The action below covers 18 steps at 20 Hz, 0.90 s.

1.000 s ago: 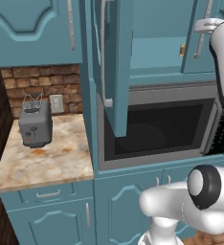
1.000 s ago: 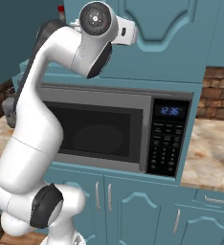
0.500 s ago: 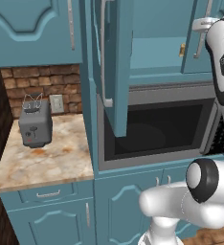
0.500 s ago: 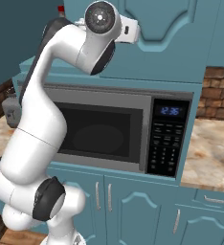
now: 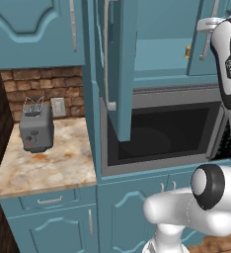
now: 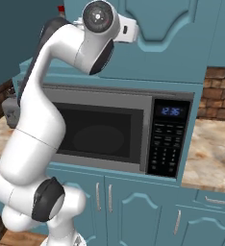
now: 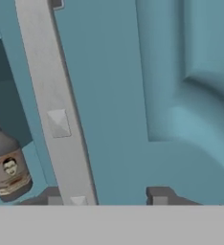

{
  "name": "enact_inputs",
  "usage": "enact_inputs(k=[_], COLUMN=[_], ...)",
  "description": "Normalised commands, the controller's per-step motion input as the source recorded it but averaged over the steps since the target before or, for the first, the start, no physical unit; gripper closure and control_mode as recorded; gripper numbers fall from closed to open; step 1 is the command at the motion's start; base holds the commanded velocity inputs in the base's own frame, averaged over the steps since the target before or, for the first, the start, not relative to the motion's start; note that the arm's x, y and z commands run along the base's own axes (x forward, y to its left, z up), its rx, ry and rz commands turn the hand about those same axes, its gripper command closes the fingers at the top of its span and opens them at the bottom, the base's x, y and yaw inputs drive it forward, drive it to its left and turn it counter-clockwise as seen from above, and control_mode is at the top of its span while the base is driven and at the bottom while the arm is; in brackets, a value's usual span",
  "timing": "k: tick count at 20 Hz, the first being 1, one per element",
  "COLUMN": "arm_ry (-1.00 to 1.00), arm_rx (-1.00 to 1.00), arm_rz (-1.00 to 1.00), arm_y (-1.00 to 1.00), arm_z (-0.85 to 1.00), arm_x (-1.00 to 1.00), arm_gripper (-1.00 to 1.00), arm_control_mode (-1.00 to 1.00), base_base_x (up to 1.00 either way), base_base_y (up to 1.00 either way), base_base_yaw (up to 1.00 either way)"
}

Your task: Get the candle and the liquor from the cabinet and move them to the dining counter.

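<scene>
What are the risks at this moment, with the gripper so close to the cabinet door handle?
1. In the hand view the gripper straddles the silver handle near its fingertips, so it might slip off when pulling.
2. The liquor stands just inside the cabinet; a wide swing may knock it.
3. The left door already hangs open, narrowing room for the arm.

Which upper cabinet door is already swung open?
The cabinet door directly above the microwave, seen edge-on; the door above the toaster is still flush shut.

Arm raised high, tool (image 7: 106, 195) half-spread
</scene>
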Motion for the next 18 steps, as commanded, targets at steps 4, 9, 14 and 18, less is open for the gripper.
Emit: enact_inputs(k=[4,9,14,18], arm_ry=[0.00,-0.01,0.00,0.00], arm_rx=[0.00,0.00,0.00,0.00], arm_rz=[0.00,0.00,0.00,-0.04], arm_y=[0.28,0.16,-0.08,-0.40], arm_z=[0.00,0.00,-0.04,0.00], arm_x=[0.00,0.00,-0.08,-0.46], arm_gripper=[1.00,1.00,1.00,1.00], arm_control_mode=[-1.00,-1.00,-1.00,-1.00], base_base_x=[0.00,0.00,0.00,0.00], base_base_y=[0.00,0.00,0.00,0.00], base_base_yaw=[0.00,0.00,0.00,0.00])
